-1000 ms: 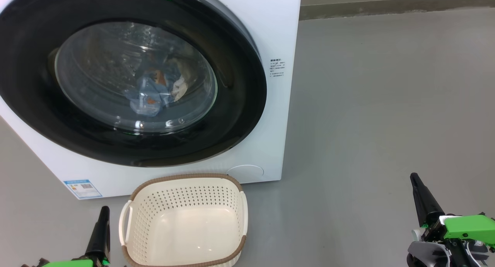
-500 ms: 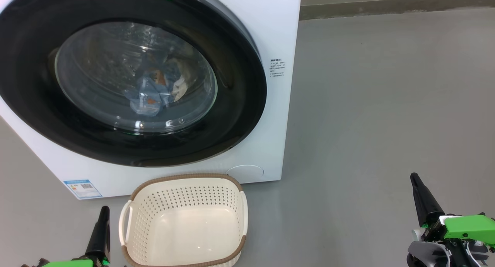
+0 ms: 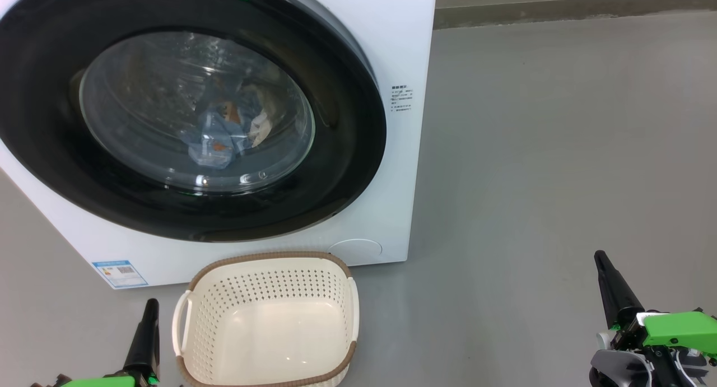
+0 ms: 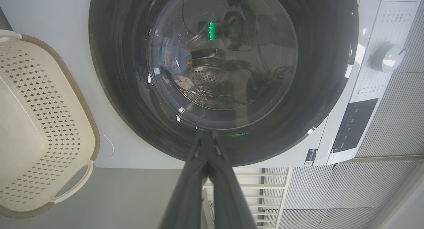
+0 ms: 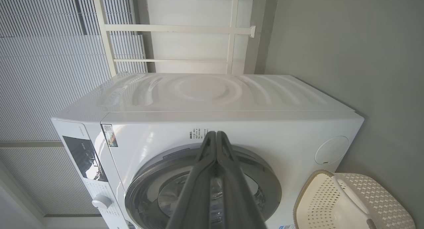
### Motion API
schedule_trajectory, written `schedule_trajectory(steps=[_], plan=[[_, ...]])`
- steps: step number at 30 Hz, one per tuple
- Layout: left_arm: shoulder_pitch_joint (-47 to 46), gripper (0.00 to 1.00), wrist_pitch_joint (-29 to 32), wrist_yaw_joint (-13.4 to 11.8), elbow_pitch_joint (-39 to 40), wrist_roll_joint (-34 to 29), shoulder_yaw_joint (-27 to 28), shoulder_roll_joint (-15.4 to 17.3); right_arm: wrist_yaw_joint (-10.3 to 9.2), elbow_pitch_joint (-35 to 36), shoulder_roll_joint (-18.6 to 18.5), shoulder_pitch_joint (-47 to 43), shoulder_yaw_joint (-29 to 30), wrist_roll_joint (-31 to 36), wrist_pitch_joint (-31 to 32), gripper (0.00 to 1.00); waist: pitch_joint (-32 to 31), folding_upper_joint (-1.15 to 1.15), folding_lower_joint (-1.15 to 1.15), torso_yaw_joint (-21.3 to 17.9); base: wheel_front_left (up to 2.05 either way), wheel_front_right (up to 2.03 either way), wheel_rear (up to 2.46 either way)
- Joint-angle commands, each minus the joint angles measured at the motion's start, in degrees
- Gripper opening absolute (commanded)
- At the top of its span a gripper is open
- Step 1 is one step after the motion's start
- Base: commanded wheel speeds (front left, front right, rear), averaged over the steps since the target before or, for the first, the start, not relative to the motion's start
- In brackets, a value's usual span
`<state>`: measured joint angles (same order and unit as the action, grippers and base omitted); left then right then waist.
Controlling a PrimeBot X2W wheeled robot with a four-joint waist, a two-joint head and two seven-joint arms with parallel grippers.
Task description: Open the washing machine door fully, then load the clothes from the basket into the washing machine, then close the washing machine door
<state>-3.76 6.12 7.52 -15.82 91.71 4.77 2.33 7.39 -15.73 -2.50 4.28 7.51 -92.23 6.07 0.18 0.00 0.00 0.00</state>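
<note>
Standing shut against the front of the washing machine [image 3: 404, 34], the washing machine door [image 3: 341, 152] leaves wide grey floor [image 3: 560, 152] open past the cabinet's right edge, and the basket [image 3: 269, 280] sits on the floor just before the machine's lower edge, below the door. The basket shows only its bare bottom, while the clothes [image 3: 219, 136] lie inside the drum behind the glass. The left fingers [image 3: 147, 336], just beside the basket's left handle, and the right fingers [image 3: 613, 289], well apart over bare floor, are 2 pairs pressed together, gripping nothing.
</note>
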Motion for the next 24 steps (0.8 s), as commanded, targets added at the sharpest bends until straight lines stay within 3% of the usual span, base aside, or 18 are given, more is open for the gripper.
schedule_trajectory(steps=[1,24], plan=[[-2.43,0.0,0.36,-0.03,1.77,0.46,1.75,0.54,0.1,1.71,-0.45,1.9,-1.02,0.04,0.39,0.0,0.0,0.0,0.0,0.0,0.0,0.0,0.0],[-2.43,0.0,0.36,-0.03,1.77,0.46,1.74,0.54,0.1,1.7,-0.42,1.91,-0.99,0.06,0.41,0.0,0.0,0.0,0.0,0.0,0.0,0.0,0.0]])
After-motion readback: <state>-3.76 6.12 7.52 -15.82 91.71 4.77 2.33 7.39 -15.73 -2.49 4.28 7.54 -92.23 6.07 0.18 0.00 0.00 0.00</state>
